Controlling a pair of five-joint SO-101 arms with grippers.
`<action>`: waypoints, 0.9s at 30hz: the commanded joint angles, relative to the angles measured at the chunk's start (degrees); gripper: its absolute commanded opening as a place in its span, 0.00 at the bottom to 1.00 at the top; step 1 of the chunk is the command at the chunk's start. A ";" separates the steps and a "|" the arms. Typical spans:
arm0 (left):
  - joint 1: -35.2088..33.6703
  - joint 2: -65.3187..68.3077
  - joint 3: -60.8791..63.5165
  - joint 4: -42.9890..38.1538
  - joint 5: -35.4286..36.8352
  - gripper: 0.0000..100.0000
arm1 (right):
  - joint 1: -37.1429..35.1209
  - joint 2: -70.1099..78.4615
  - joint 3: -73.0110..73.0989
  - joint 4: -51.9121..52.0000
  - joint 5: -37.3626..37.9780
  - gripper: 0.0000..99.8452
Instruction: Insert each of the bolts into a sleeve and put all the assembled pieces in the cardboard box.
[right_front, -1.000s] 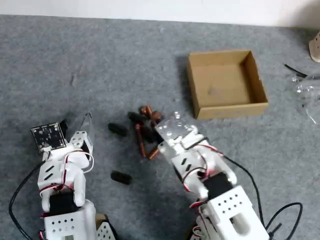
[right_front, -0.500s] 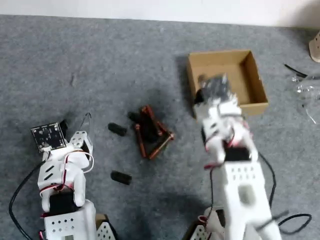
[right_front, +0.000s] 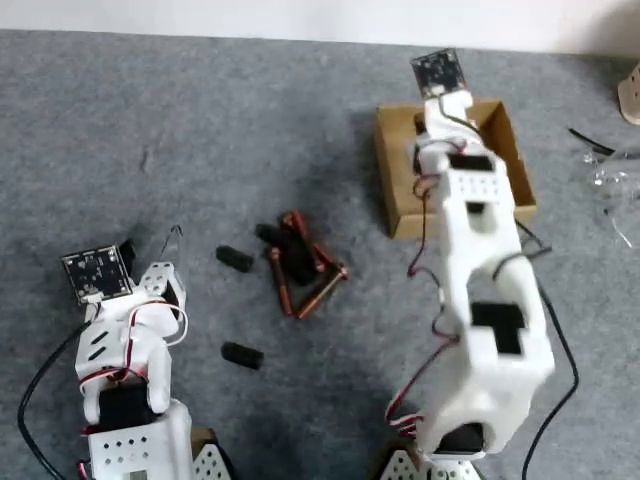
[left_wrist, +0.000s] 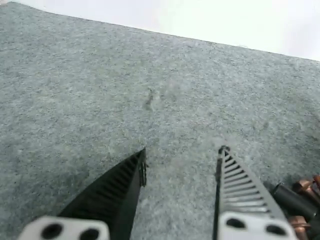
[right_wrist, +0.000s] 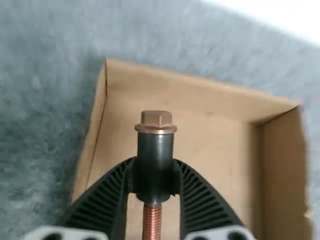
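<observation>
- The right gripper (right_wrist: 155, 174) is clamped on a black sleeve (right_wrist: 155, 157) with a copper bolt (right_wrist: 156, 122) pushed through it, so that's one assembled piece in hand.
- The bit that matters: the piece hangs over the cardboard box (right_wrist: 220, 107), inside its walls going by the right wrist view. Its long axis runs in line with the gripper. The bolt head points away from the wrist toward the box's far wall, and the threaded end sticks back between the fingers.
- My guess is the next move is just opening up and letting it drop. The box floor looks to be right under it, so no sideways travel should be needed.
- How high it sits above the box floor, I honestly can't tell. In the high view the right arm (right_front: 480, 250) stretches out over the box's near wall, and its wrist covers the gripper and part of the box.
- The left gripper (left_wrist: 182, 157) is spread wide with nothing in it, over bare grey tabletop (left_wrist: 100, 75).
- Leftovers: a pile of loose bolts and sleeves (right_front: 300, 262) sits between the arms, with one stray sleeve (right_front: 236, 258) just beside it and another stray sleeve (right_front: 242, 354) closer to the left arm (right_front: 125, 350). The pile overlaps too much to count.
</observation>
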 joint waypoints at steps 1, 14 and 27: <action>0.75 -0.75 0.66 -1.58 -0.44 0.22 | 0.92 6.11 -14.46 6.20 -0.53 0.01; 0.75 -0.75 0.66 -1.58 -0.44 0.22 | 0.84 21.85 -35.74 20.70 -0.26 0.02; 0.75 -0.75 0.66 -1.58 -0.44 0.22 | 0.75 23.08 -51.03 37.23 -0.53 0.20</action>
